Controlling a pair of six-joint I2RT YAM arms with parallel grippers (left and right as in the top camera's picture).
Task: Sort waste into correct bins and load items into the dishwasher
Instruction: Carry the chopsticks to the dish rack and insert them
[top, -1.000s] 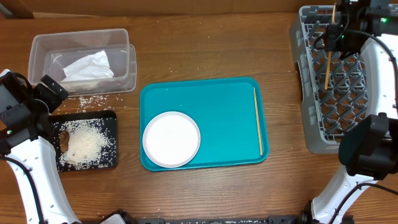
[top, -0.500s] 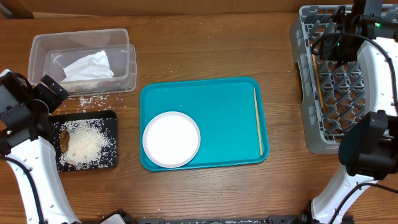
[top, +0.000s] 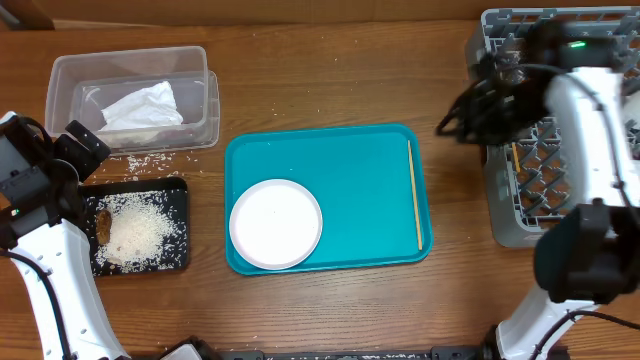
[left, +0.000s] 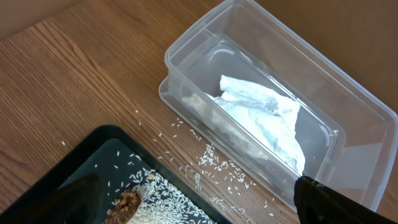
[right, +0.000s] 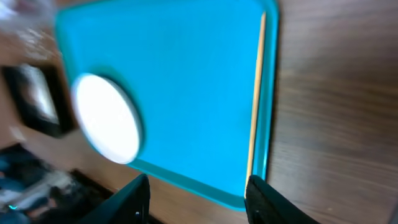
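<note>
Left gripper (left: 199, 202) spread wide, empty: napkin (left: 261, 118) in the clear tub (left: 348, 155) just ahead, black tray (left: 93, 155) with rice (left: 165, 190) under it. Right gripper (right: 199, 193) gapes empty too, white plate (right: 107, 118) and chopstick (right: 256, 106) on the teal tray (right: 186, 74) ahead, rack (top: 545, 190) beside it.
</note>
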